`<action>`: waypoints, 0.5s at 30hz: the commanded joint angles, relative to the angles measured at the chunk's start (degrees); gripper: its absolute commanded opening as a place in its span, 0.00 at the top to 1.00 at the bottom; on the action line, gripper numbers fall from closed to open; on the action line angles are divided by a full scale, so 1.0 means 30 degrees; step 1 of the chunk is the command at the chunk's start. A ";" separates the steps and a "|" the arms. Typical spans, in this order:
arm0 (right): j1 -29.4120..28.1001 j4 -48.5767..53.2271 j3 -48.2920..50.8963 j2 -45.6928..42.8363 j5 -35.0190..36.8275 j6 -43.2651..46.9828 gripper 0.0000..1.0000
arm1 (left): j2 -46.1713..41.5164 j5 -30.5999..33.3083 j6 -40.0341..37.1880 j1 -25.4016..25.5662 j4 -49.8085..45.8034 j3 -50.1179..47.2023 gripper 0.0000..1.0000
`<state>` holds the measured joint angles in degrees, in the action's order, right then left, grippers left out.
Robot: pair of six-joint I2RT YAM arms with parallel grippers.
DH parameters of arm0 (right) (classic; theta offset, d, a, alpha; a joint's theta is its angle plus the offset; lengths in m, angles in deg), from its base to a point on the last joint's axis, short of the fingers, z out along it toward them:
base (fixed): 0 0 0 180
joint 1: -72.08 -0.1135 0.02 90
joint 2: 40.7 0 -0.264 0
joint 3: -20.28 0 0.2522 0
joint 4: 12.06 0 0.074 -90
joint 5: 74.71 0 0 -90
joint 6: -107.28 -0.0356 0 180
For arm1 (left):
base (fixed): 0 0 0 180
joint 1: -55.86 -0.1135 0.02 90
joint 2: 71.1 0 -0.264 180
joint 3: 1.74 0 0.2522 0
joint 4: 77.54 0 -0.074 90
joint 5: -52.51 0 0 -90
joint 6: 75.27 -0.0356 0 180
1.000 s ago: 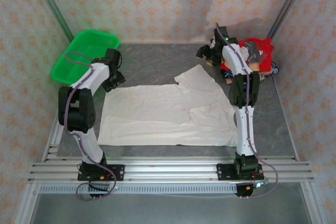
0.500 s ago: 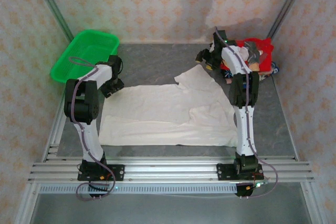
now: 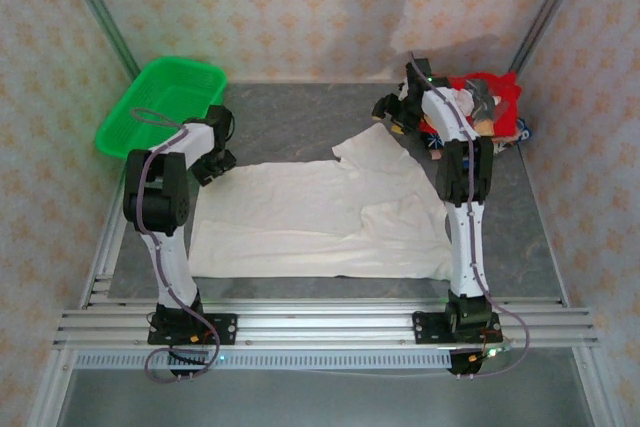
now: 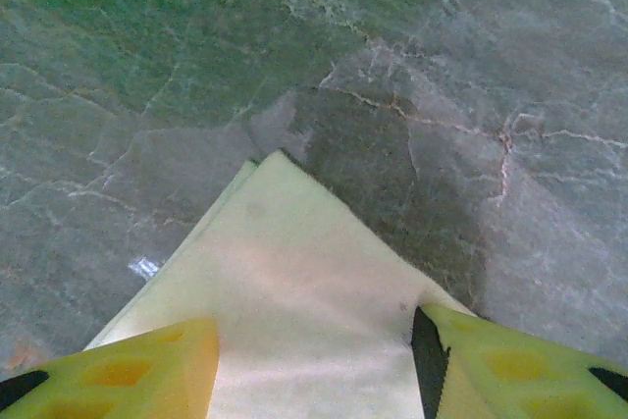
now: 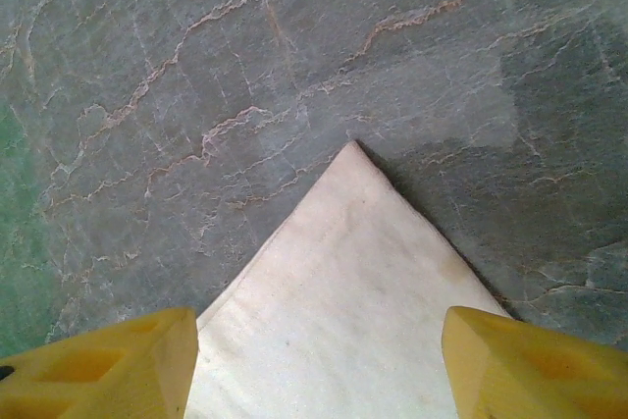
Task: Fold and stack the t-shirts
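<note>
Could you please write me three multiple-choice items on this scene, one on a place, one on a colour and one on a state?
1. Where on the table does the green basket stand?
A. near right corner
B. far left corner
C. on top of the cloth

2. What colour is the spread-out shirt?
A. off-white
B. blue
C. black

3. How stand the jaws of the left gripper?
A. shut on the basket
B. shut on nothing
C. open, astride a shirt corner

Answers:
1 B: the top view shows it at the far left edge.
2 A: the cloth looks pale cream in the top and wrist views.
3 C: the left wrist view shows the yellow fingers apart, with the corner lying flat between them.
</note>
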<state>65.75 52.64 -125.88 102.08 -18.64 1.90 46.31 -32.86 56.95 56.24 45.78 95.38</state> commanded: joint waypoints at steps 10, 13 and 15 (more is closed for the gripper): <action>-0.0147 -0.0132 0.2329 -0.1085 0.0155 -0.0096 0.36 | 0.1529 0.1007 0.0153 -0.0421 0.0459 0.0713 0.71; -0.0147 -0.0129 0.2100 -0.0882 0.1191 -0.0332 0.37 | 0.1716 0.0742 -0.0060 -0.0319 0.0447 0.0668 0.79; -0.0142 -0.0392 0.1624 -0.0760 0.1661 -0.0378 0.37 | 0.1694 0.0599 -0.0147 -0.0202 0.0512 0.0507 0.82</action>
<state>65.65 51.76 -119.23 101.36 -17.64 1.55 48.86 -32.30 56.73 56.50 47.18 98.55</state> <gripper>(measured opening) 0.630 0.190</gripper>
